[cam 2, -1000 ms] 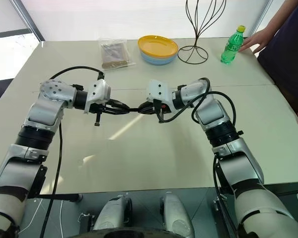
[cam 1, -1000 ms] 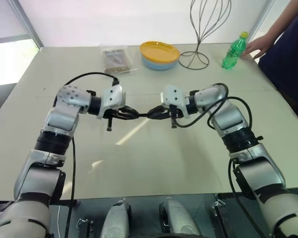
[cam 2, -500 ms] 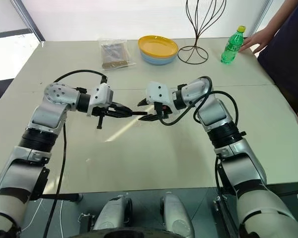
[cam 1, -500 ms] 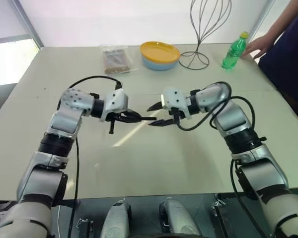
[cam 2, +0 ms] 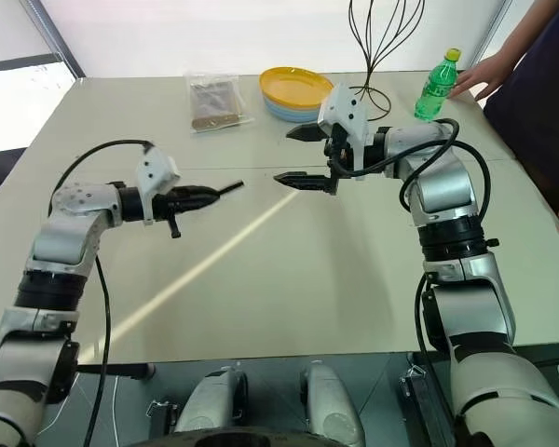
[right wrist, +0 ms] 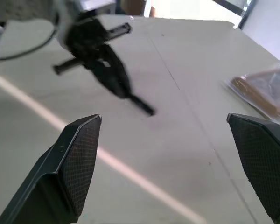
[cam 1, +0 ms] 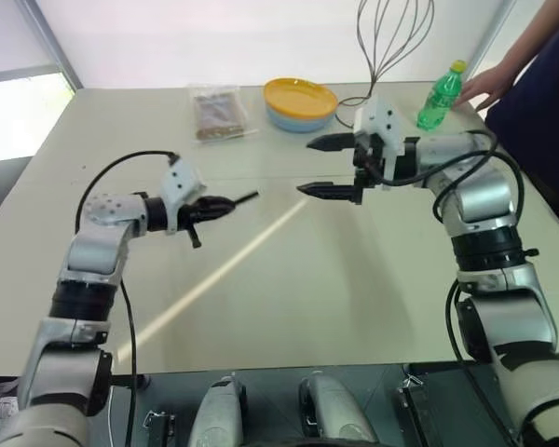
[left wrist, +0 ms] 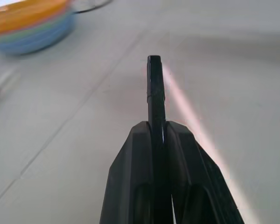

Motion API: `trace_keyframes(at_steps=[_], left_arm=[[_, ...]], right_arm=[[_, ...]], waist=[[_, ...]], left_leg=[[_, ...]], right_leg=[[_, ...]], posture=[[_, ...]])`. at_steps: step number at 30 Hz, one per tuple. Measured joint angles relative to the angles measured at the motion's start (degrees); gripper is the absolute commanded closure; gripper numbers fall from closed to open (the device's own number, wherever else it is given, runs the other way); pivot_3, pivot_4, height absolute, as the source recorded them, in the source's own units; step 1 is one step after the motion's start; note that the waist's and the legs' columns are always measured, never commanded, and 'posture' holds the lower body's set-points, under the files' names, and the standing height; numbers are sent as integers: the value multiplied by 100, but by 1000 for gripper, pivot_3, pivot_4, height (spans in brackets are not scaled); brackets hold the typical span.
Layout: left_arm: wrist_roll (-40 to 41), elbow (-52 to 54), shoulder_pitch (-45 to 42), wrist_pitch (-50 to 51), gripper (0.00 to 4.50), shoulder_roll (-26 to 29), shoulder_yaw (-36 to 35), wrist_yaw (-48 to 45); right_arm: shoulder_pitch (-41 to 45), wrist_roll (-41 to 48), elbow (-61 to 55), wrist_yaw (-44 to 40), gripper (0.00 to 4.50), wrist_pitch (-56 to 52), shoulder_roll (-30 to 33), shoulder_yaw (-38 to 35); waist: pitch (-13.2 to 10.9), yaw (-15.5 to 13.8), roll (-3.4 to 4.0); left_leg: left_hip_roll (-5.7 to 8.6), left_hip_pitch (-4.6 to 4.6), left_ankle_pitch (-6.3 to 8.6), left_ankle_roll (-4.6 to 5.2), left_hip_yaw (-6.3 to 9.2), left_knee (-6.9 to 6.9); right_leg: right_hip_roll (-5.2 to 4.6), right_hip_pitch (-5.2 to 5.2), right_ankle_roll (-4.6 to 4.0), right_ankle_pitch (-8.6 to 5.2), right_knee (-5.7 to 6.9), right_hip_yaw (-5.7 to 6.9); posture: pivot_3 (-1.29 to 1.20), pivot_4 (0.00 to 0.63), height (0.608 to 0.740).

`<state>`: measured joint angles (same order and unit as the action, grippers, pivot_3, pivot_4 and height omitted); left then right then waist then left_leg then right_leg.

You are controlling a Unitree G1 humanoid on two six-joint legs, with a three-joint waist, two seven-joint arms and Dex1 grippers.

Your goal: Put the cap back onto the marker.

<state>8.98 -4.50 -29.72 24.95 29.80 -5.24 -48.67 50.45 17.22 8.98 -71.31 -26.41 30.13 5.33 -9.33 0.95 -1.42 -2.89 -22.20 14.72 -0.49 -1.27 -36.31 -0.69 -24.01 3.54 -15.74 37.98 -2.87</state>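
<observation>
A: Fingers (left wrist: 144, 177) of the left gripper (cam 1: 216, 207) are clamped on the marker (cam 1: 240, 199), cap (left wrist: 154, 74) seemingly seated on its free end, held level above the table (cam 1: 289, 298).

B: And the right gripper (cam 1: 328, 168)?

A: Jaws spread wide, empty, well apart from the marker; likely released after capping.

B: Containers?

A: Stacked bowls (cam 1: 300, 102), contents not visible; a green bottle (cam 1: 440, 95), capped.
</observation>
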Motion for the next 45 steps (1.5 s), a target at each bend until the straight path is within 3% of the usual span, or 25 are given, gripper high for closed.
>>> trace_keyframes(at_steps=[8,14,20,22,23,29,36,39,43,45], left_arm=[[39,1463,1138,1815,4500,-739,-414,1985],[40,1588,1429,1824,4500,-1282,-652,2898],[18,1559,1718,1526,4500,-1588,-485,3280],[19,1483,1753,1392,3489,-1678,-428,3326],[18,1449,1765,1344,3197,-1678,-412,3349],[15,1251,1773,1005,146,-1673,-328,3409],[164,1219,1892,658,57,-1556,-298,3195],[443,1573,2065,667,57,-990,-401,2683],[1061,2027,2378,726,57,58,-1003,1687],[1225,1996,2514,717,57,325,-1251,1401]], right_arm=[[-460,270,-504,27,50,-371,-9,121],[-605,336,-600,24,50,-373,-39,291],[-621,314,-596,65,50,-281,-33,387],[-621,301,-596,79,0,-229,-33,436],[-623,295,-596,87,0,-205,-32,449],[-650,216,-580,144,0,-136,-21,457],[-703,135,-453,267,0,38,2,460],[-773,91,-382,399,0,210,41,389],[-1233,-78,-363,499,0,559,335,296],[-1444,-101,-357,567,0,593,383,253]], waist=[[0,2,-1],[-1,4,-3],[-1,2,-3],[-1,1,-3],[-1,4,-3],[-1,3,-3],[-2,10,-4],[-3,26,-5],[-3,15,-1],[-4,14,1]], left_leg=[[7,15,0,-1,0,1],[10,75,0,-2,-1,13],[12,73,0,-2,-3,13],[12,74,0,-2,-3,13],[13,75,0,-2,-4,14],[13,75,0,-2,-4,16],[11,74,0,-2,-4,18],[6,73,1,-3,-3,29],[1,73,1,-3,-5,45],[-1,72,1,-3,-6,47]], right_leg=[[2,15,-1,1,0,-1],[3,70,-3,-1,-10,-1],[2,71,-3,-1,-17,-2],[3,71,-3,-1,-18,-2],[3,71,-3,-1,-18,-2],[3,73,-3,-1,-21,-3],[2,73,-4,-1,-26,-3],[3,71,-7,-2,-34,-5],[-6,69,-14,-7,-48,-4],[-10,69,-28,-14,-59,-4]], posture=[[0,150,740],[0,150,740],[0,150,740],[0,150,740],[0,150,740],[0,150,740],[0,150,740],[0,150,740],[0,150,740],[0,150,740]])
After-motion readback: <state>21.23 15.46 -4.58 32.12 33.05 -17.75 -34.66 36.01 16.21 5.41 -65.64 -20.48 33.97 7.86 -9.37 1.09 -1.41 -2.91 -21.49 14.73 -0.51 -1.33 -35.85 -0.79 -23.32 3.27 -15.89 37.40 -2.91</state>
